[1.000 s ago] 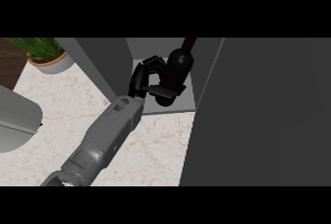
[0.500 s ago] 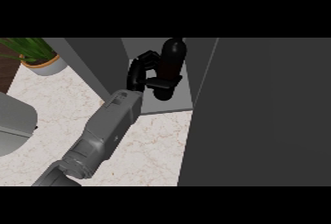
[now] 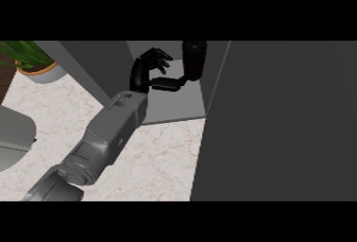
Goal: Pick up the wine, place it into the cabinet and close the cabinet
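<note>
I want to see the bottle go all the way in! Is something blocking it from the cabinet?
Nothing visible blocks it. The wine bottle already stands upright on the cabinet's shelf, just inside the open dark door. The hand is beside it, fingers spread, thumb reaching toward the bottle. Only closing the door is left.

Potted plant: green leaves, pale pot with orange rim, upper left corner. Counter: pale marbled top. Grey object: left edge, partly cut off.

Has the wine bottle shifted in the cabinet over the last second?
Yes. The wine bottle now stands farther back in the cabinet, away from the shelf's front edge. The hand has opened beside it.
</note>
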Robot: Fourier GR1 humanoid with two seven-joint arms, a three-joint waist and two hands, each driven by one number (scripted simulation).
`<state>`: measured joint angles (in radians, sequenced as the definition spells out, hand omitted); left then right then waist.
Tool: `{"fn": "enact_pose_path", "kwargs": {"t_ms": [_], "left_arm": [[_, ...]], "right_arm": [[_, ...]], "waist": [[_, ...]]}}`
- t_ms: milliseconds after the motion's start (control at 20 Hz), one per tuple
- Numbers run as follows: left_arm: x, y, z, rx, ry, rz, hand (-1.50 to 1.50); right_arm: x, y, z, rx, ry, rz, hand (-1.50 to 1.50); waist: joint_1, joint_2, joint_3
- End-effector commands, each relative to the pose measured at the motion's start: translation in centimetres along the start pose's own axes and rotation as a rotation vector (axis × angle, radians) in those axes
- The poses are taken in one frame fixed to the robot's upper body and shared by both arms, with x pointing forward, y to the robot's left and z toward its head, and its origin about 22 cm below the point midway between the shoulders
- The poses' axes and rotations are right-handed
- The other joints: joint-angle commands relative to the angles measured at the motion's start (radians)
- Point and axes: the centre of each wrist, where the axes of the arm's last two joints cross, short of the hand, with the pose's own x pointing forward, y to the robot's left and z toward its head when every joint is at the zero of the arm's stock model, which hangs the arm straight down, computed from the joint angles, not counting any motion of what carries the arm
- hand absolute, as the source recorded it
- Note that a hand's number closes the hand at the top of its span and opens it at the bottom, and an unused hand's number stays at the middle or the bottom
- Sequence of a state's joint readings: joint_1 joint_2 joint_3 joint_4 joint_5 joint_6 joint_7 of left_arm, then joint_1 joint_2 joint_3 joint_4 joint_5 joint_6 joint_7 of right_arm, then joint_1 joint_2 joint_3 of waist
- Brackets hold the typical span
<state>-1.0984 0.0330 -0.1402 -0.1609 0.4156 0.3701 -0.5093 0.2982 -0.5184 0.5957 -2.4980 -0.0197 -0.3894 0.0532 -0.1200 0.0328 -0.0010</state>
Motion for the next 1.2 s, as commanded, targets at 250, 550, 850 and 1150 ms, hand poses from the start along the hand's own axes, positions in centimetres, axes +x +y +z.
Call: {"fn": "enact_pose_path", "kwargs": {"t_ms": [250, 550, 850, 1150], "left_arm": [[-0.1, 1.2, -0.5, 0.080, -0.058, -0.144, -1.50], [0.9, 2.5, -1.4, 0.116, -0.068, -0.173, -1.50], [2.2, 0.3, -1.5, 0.024, -0.121, -0.028, -1.50], [3.8, 0.6, -2.4, -0.067, -0.185, 0.145, 1.50]], "right_arm": [[2.7, 0.1, 0.9, 0.030, -0.020, -0.103, -1.50], [2.9, -0.3, 0.9, 0.026, -0.029, -0.096, -1.50], [2.5, 0.1, 0.9, 0.036, -0.056, -0.110, -1.50], [3.1, -0.2, 1.1, 0.026, -0.020, -0.097, -1.50]], "waist": [[-0.012, 0.008, -0.001], [-0.013, 0.009, -0.001], [-0.014, 0.009, -0.002], [0.017, -0.002, -0.003]]}}
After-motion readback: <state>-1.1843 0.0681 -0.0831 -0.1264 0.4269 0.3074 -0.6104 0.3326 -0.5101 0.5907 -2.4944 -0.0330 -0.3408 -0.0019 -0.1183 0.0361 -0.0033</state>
